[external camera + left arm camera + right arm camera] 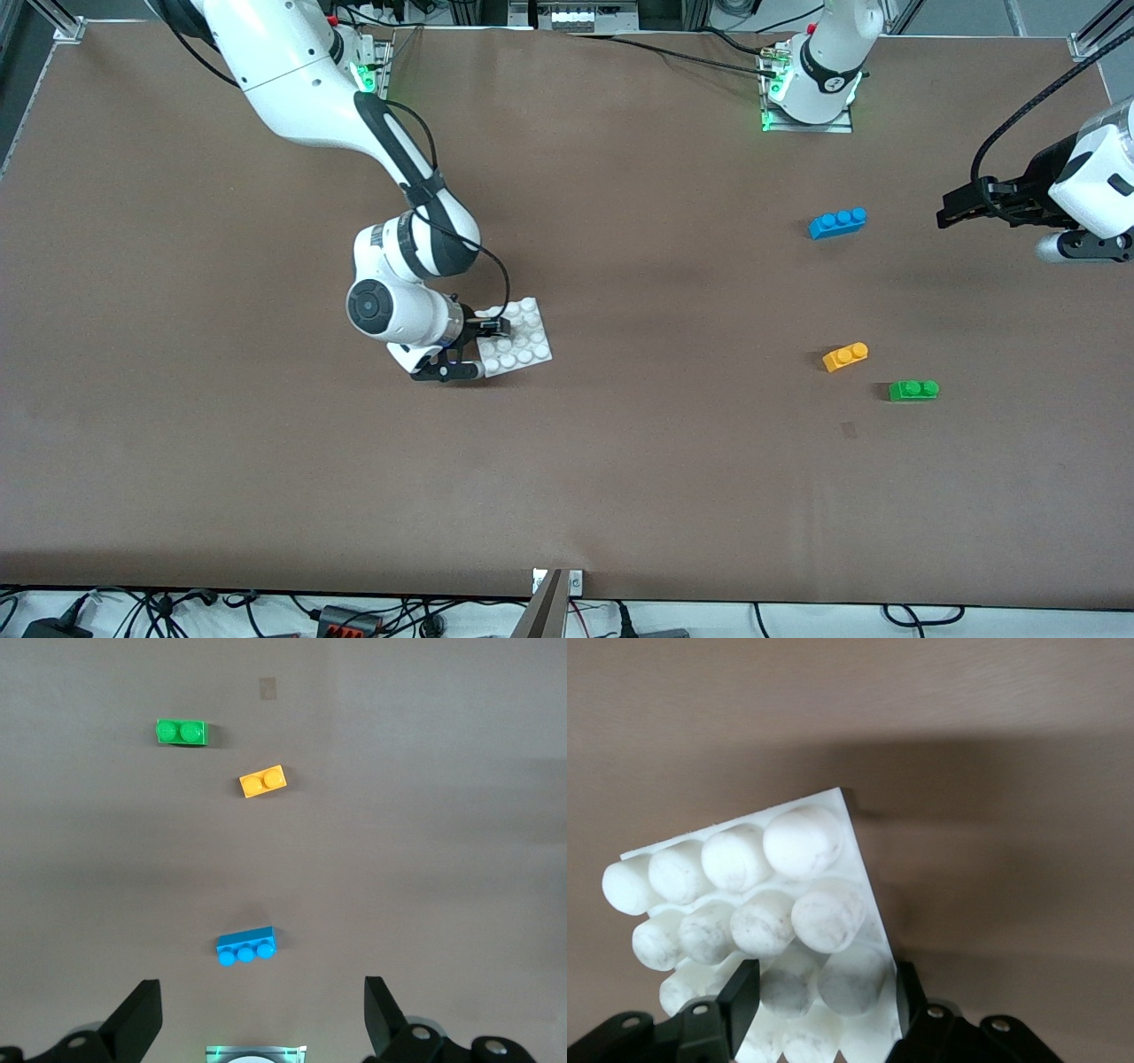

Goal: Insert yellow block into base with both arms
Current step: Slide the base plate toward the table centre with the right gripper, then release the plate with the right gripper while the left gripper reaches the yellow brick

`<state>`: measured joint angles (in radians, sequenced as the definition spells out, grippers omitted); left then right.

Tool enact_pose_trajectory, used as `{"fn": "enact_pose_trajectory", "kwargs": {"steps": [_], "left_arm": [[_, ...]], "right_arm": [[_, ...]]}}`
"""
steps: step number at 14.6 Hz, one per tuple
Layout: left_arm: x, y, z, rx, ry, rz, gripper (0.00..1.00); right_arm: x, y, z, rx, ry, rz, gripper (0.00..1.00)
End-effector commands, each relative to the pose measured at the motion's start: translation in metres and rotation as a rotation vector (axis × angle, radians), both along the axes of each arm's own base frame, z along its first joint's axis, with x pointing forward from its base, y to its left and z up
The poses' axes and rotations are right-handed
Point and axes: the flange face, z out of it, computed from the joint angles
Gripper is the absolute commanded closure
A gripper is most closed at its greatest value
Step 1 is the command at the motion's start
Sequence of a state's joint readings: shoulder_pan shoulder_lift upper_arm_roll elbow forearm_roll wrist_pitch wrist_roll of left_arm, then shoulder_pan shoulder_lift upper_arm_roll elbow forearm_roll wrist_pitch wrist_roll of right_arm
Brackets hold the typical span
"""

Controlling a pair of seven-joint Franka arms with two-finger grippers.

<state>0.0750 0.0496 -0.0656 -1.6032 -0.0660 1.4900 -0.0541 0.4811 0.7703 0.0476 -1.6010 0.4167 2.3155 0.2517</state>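
Observation:
The white base sits mid-table toward the right arm's end and looks tilted. My right gripper is shut on its edge; in the right wrist view the fingers clamp the studded base. The yellow block lies on the table toward the left arm's end, also in the left wrist view. My left gripper hangs open and empty in the air at the left arm's end of the table, and its fingertips stand wide apart in the left wrist view.
A green two-stud brick lies beside the yellow block, slightly nearer the front camera. A blue three-stud brick lies farther from the front camera, close to the left gripper. The table is brown.

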Motion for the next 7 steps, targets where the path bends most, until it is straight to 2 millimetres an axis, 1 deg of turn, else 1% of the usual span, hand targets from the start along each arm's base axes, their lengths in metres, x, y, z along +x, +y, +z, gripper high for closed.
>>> {"fn": "enact_pose_trajectory", "kwargs": {"steps": [1,2,3,4,5,6,7], "left_arm": [[0.008,0.002,-0.013,-0.023,0.021,-0.013,0.00],[0.012,-0.002,-0.022,-0.022,0.038,-0.020,0.00],[0.017,-0.004,-0.035,-0.026,0.059,-0.024,0.00],[0.019,-0.011,-0.037,-0.024,0.058,-0.038,0.00],[0.023,-0.016,-0.045,-0.026,0.061,-0.064,0.00],[0.028,-0.028,-0.054,-0.039,0.056,-0.147,0.00],[0.034,-0.034,-0.068,-0.059,0.059,-0.241,0.00]], "right_arm": [[-0.007,0.054,-0.022,0.004,0.008,-0.050,0.66],[-0.013,0.066,-0.023,0.004,0.008,-0.048,0.66],[-0.015,0.076,-0.022,0.007,0.005,-0.049,0.66],[-0.019,0.086,-0.024,0.006,0.007,-0.052,0.66],[-0.026,0.101,-0.022,0.009,0.003,-0.062,0.66],[-0.027,0.107,-0.023,0.010,-0.005,-0.096,0.66],[-0.027,0.114,-0.021,0.017,-0.012,-0.133,0.66]]}}
